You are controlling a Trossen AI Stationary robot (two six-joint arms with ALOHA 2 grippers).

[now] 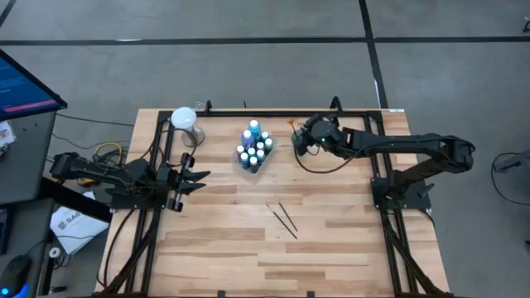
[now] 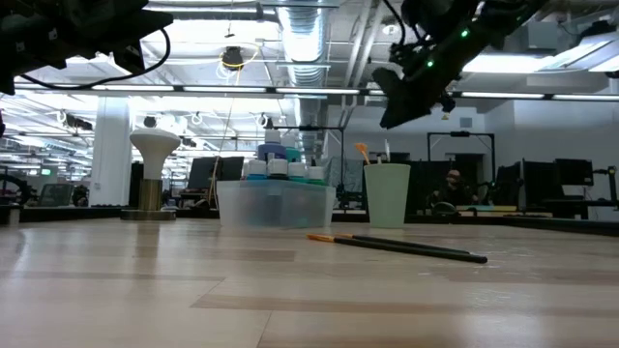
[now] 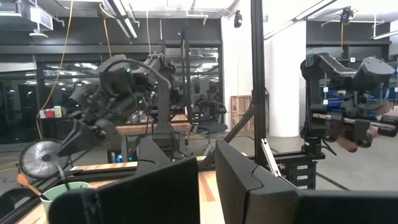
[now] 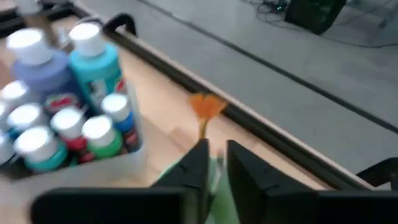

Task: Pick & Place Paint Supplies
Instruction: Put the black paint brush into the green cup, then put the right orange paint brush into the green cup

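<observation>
A clear tray [image 1: 255, 149] holds several white-capped small bottles [image 4: 99, 127] and two taller blue bottles [image 4: 93, 59]. It also shows in the low view as the tray [image 2: 276, 203]. To its right a green cup [image 2: 387, 195] stands on the table. An orange-tipped brush [image 2: 361, 153] leans in the cup, tip up [image 4: 205, 106]. Two dark brushes [image 1: 283, 218] lie flat on the middle of the table [image 2: 411, 247]. My right gripper [image 1: 300, 139] hovers above the cup [image 4: 217, 163], narrowly open and touching nothing. My left gripper [image 1: 197, 178] waits open at the left side.
A white mushroom-shaped stand [image 1: 185, 122] sits at the far left of the table. A black frame rail [image 1: 273, 113] runs along the far edge. Bare wood lies around the two brushes and toward the near edge. Another robot cell and a room show beyond the table.
</observation>
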